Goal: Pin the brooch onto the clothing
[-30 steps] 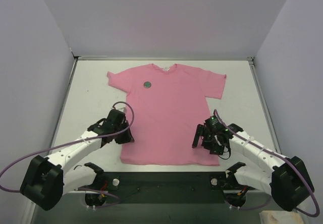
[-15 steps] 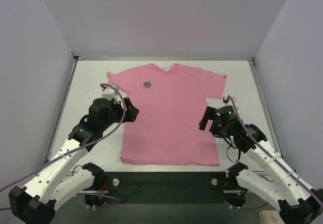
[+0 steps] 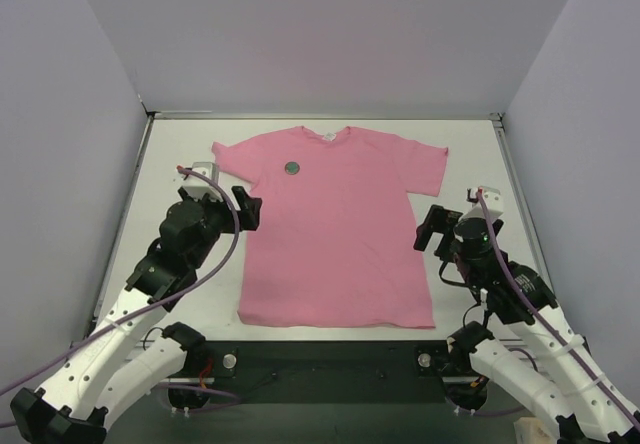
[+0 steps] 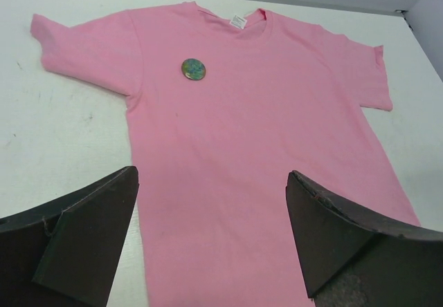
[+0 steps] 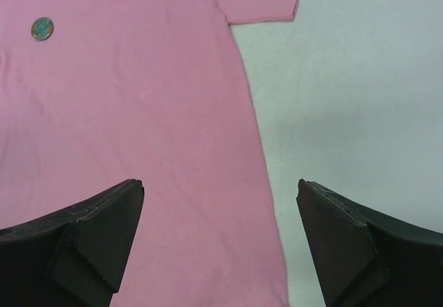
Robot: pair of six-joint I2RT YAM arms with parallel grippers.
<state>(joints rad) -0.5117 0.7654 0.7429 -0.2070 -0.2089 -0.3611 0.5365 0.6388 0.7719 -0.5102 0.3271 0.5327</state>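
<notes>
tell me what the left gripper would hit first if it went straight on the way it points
Probably the back wall, passing well above the shirt; nothing else lies in that line, though depth is unclear.

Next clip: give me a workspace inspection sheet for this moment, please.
Surface: white table, faint marks near one sleeve.
Job's things: pink T-shirt lies flat, collar away from the arms; brooch sits on its chest near the collar; whether it is pinned cannot be told.
Clutter: nothing seen.
End effectors: left end effector and right end effector are open and hold nothing, one at each side edge of the shirt.
Cables: purple cable loops along each arm.
Surroundings: plain pale walls on three sides.
</notes>
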